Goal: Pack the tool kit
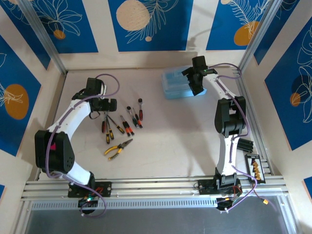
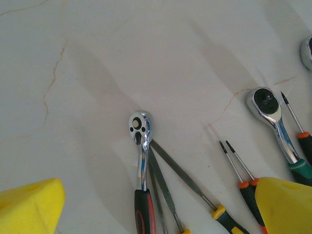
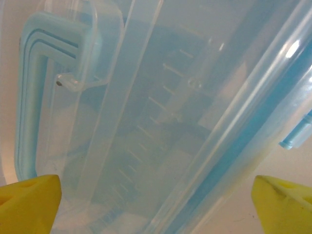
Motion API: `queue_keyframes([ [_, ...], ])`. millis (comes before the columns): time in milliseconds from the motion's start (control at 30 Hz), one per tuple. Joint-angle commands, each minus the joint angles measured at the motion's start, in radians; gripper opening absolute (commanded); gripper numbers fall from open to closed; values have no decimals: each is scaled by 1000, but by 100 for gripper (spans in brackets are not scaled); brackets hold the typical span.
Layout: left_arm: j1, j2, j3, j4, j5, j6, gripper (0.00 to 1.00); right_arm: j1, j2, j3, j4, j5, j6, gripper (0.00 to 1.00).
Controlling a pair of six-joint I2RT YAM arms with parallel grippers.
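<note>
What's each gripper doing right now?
Left gripper: open, holding nothing, over the loose tools.
Right gripper: open, holding nothing, over the case.

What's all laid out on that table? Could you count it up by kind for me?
Ratchet wrenches: 3
Slim screwdrivers and files: 6 that I can tell apart
Pliers: 1
Blue plastic case: 1
Total: 11

Seemingly a robotics lab cell: boxed in by blue leaf-print panels, aluminium extrusion rails edging a pale tabletop.
</note>
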State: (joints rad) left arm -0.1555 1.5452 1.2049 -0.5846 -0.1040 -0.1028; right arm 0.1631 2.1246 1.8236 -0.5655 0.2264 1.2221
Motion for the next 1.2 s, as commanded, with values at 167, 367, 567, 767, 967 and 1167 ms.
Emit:
queue_keyframes([
  [167, -4, -31, -11, 8, 27, 6, 100, -65, -61, -135, -144, -126, -198, 95],
  [367, -6, -46, -17, 8, 32, 6, 100, -82, -97, -194, -164, -162, -318, 94],
  [567, -5, -54, -20, 4, 38, 7, 100, -88, -124, -216, -92, -219, -273, 98],
  [767, -5, -66, -23, -1, 27, 16, 100, -75, -105, -80, -109, -207, -241, 99],
  [967, -5, -64, -23, 5, 36, 14, 100, -63, -89, -16, -80, -176, -119, 99],
  [1167, -5, -55, -19, 5, 40, 18, 100, -29, 18, 134, -161, -114, 26, 99],
])
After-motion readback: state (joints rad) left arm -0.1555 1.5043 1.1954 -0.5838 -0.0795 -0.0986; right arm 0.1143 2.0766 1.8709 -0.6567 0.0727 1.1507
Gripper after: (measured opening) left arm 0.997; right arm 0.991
